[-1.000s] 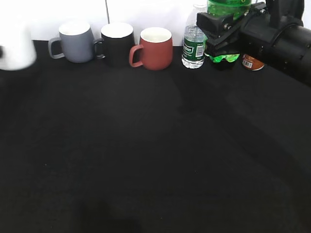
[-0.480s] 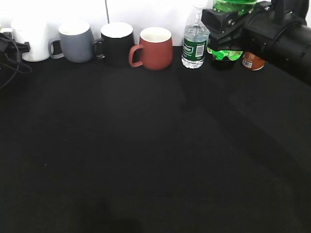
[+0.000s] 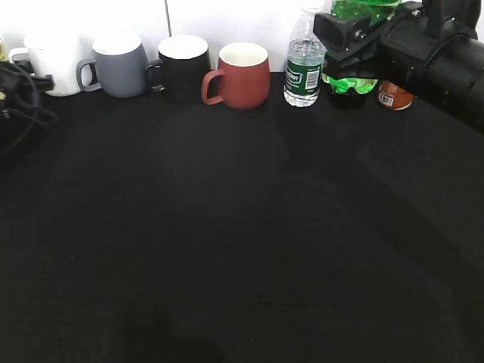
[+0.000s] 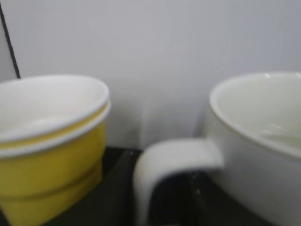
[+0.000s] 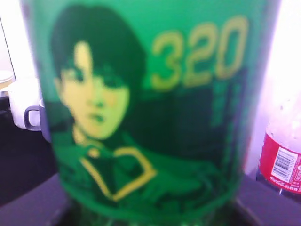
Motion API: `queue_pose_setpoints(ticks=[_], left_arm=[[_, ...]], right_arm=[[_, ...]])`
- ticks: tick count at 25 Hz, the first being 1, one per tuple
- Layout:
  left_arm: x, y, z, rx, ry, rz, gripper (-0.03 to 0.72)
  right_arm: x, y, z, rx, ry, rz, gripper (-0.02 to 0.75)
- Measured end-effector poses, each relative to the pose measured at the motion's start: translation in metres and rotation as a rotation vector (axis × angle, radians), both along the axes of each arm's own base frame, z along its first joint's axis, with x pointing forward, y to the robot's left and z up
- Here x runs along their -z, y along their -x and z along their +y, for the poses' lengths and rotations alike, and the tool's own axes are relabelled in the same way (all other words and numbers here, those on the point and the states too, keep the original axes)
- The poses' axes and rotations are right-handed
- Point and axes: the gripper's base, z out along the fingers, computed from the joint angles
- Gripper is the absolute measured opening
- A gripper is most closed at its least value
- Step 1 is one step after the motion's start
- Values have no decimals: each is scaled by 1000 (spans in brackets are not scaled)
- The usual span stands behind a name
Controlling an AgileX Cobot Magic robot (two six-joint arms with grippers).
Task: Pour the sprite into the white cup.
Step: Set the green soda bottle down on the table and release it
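The sprite (image 3: 349,85) is a green bottle with a green-and-yellow label. It is held up in the air at the back right, and my right gripper (image 3: 352,41) is shut around its body. Its label fills the right wrist view (image 5: 150,117). Its base is off the cloth. The white cup (image 3: 54,62) stands at the far left of the back row, with its handle to the left. My left gripper (image 3: 34,79) is beside that handle. In the left wrist view the cup (image 4: 256,141) is close, and its handle (image 4: 160,160) lies loosely between the dark fingers.
A grey mug (image 3: 121,66), a black mug (image 3: 184,68), a red mug (image 3: 240,76) and a clear water bottle (image 3: 304,68) line the back of the black cloth (image 3: 242,242). A cola bottle (image 3: 393,96) stands behind the sprite. A yellow cup (image 4: 47,141) sits left of the white cup.
The white cup went from a blurred spot at the far left to standing in the back row. My left gripper then opened partway. The right gripper shifted the sprite slightly right, then held still.
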Motion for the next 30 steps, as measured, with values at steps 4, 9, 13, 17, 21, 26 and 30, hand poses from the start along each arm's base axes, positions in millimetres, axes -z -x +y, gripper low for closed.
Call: queue_pose_setpoints(ticks=[4, 9, 13, 17, 21, 26, 30], left_arm=[[-22, 59, -4, -20, 11, 65, 272], [-94, 164, -41, 137, -35, 44, 272], [-123, 205, -80, 304, -39, 58, 272], [-136, 222, -120, 469, -53, 24, 272], [-135, 227, -134, 526, -55, 32, 272], [-135, 227, -134, 527, -55, 38, 272], [-135, 227, -134, 527, -55, 38, 272]], right_arm=[[0, 0, -1, 9, -9, 4, 393], [0, -12, -28, 259, -38, 17, 393], [1, -29, -98, 525, -10, 17, 393], [38, -47, -159, 723, -13, 43, 393], [90, -93, -166, 725, 4, 57, 387], [137, -143, -167, 723, -19, 65, 387], [145, -155, -173, 722, -15, 53, 389]])
